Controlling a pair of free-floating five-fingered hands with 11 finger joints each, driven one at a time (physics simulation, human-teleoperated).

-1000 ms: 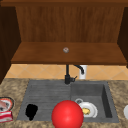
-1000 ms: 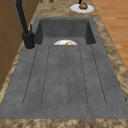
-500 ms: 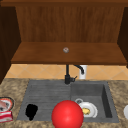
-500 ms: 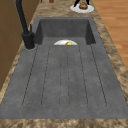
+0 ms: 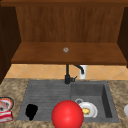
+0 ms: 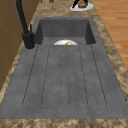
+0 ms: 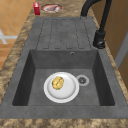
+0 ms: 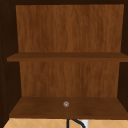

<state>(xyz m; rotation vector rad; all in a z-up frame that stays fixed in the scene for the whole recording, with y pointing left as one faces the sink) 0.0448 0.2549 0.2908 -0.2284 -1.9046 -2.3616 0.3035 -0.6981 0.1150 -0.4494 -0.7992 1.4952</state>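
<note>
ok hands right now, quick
left hand: cannot tell, above the drainboard
right hand: cannot tell, by the brown item on the plate

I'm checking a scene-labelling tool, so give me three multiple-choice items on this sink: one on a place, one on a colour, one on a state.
1. Where is the white plate with the yellow food?
A. on the draining board
B. in the sink basin
C. on the cabinet shelf

2. What colour is the tap?
A. black
B. silver
C. white

3. How does that plate sit?
A. on its edge
B. upside down
C. flat, food on top

Answers:
1 B: the white plate lies on the floor of the sink basin, beside the drain.
2 A: the tap is black from base to spout.
3 C: the yellow food rests on the plate's upper face.
</note>
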